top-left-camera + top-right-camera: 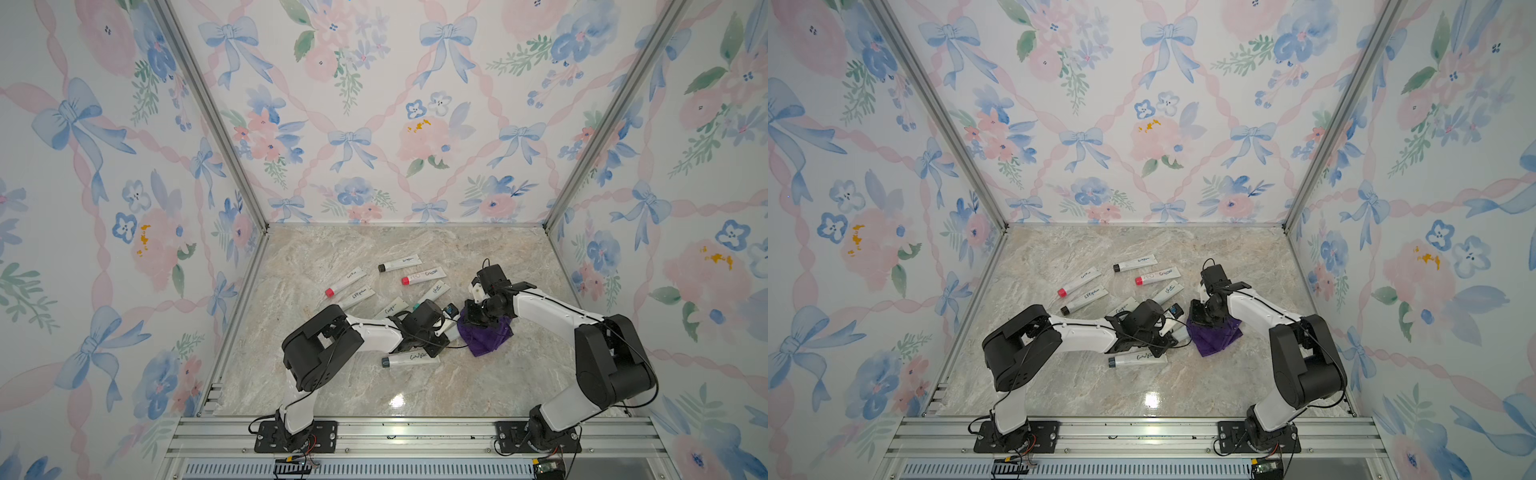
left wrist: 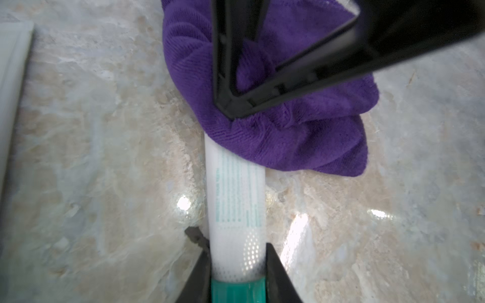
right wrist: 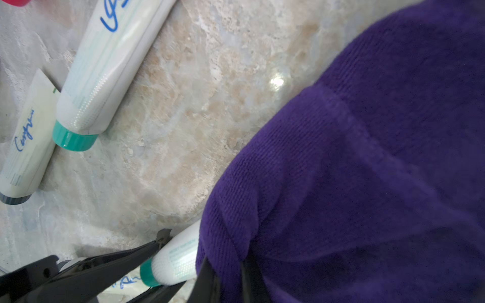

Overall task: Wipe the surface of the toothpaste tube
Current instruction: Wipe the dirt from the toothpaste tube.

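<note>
Top views first: in both top views my left gripper [image 1: 448, 329] and right gripper [image 1: 473, 319] meet mid-way across the marble table [image 1: 415, 390]. The purple cloth [image 1: 488, 338] is bunched under the right one, with spare tubes [image 1: 401, 263] scattered behind.

Left wrist view: my left jaws are clamped on the toothpaste tube [image 2: 235, 199] right by its green cap [image 2: 236, 291]. The tube stretches out over the table, its far end buried under the cloth.

Right wrist view: my right jaws are pinched together on a fold of cloth, which drapes over the tube's tail.

I judge the wipe stroke itself is in hand. The next move calls for dragging the cloth along the tube toward the cap, pressing lightly, with the left grip bracing it.
</note>
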Robot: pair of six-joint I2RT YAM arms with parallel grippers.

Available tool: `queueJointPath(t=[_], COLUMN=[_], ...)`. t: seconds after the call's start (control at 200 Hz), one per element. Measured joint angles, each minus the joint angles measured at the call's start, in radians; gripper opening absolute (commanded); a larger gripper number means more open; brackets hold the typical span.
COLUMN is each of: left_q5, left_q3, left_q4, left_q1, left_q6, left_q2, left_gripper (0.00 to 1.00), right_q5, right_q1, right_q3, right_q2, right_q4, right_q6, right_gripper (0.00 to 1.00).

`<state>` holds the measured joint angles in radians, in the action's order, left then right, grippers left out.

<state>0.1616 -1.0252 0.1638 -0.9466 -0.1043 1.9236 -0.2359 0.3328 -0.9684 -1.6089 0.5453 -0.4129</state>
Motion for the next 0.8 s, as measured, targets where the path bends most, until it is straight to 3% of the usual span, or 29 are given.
queueJointPath(t=[0.435,0.8], left_q5=[-0.008,-0.008], left_q3=[0.000,0.000], left_q4=[0.008,0.005], left_q1=[-0.002,-0.002], left_q6=[0.000,0.000], left_q2=[0.000,0.000], left_gripper=[0.16,0.17], right_q5=[0.216,0.168], right_q1=[0.016,0.027], right_q3=[-0.100,-0.095], right_q2=[-0.093,-0.098], right_q4=[0.100,0.072], right_q6=[0.042,0.048], right_gripper=[0.13,0.13])
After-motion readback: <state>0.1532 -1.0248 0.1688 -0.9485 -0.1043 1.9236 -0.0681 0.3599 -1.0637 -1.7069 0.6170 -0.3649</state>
